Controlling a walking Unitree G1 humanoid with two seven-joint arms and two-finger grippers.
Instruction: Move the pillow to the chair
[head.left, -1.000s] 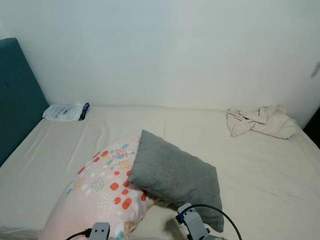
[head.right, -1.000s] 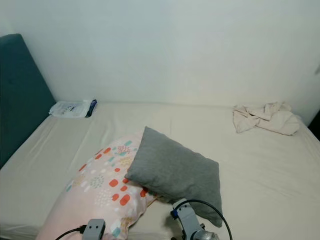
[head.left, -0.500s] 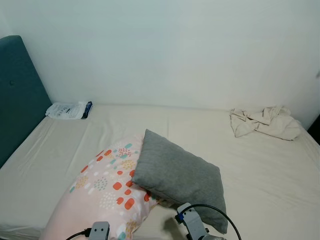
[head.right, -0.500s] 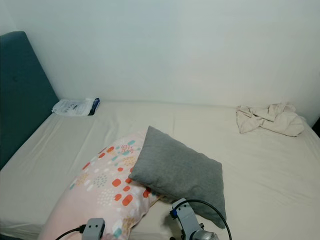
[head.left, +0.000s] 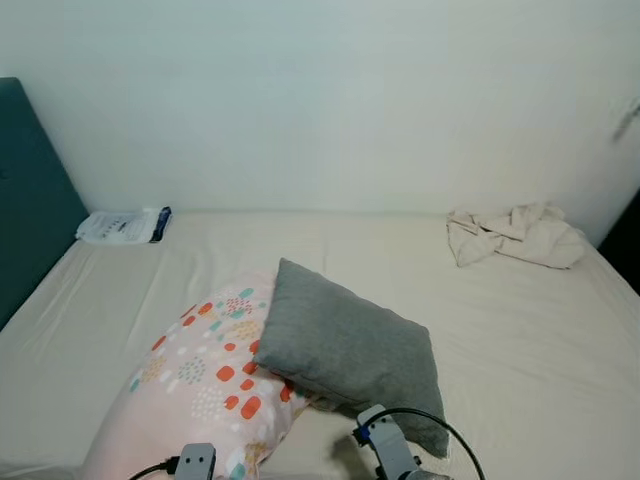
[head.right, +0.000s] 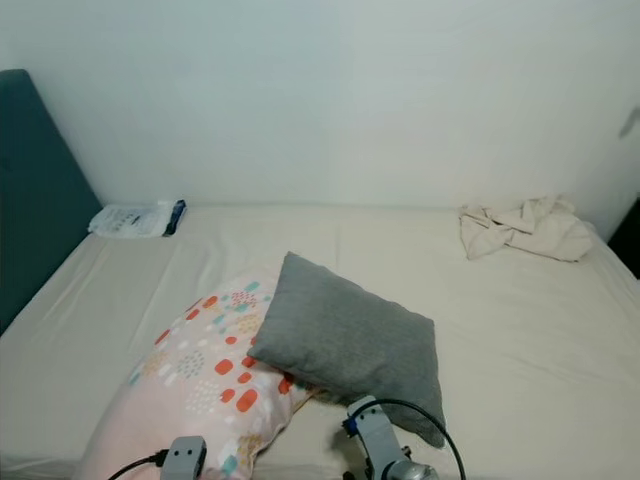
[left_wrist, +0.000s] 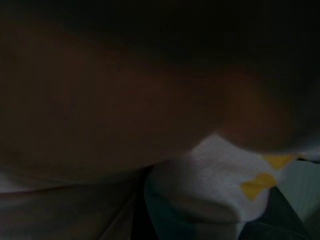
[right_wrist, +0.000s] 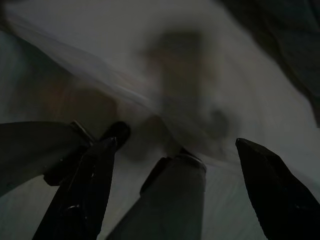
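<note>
A grey pillow (head.left: 350, 350) lies tilted on the bed, leaning on a larger pink pillow (head.left: 205, 385) with red, teal and white spots. Low in the eye views, the wrist of my left arm (head.left: 197, 462) sits at the pink pillow's near end, and the wrist of my right arm (head.left: 383, 442) sits just before the grey pillow's near corner. In the right wrist view, my right gripper (right_wrist: 174, 142) is open, its black fingers (right_wrist: 82, 192) spread over pale fabric. The left wrist view is very dark, with white cloth with yellow marks (left_wrist: 235, 175) close up.
The bed (head.left: 530, 340) has a beige sheet and runs up to a white wall. A crumpled beige cloth (head.left: 515, 235) lies at the far right. A white packet (head.left: 122, 226) lies at the far left beside a teal headboard (head.left: 25, 200).
The whole picture has shifted a little as the camera moved. The pillows and both arms keep their places relative to each other.
</note>
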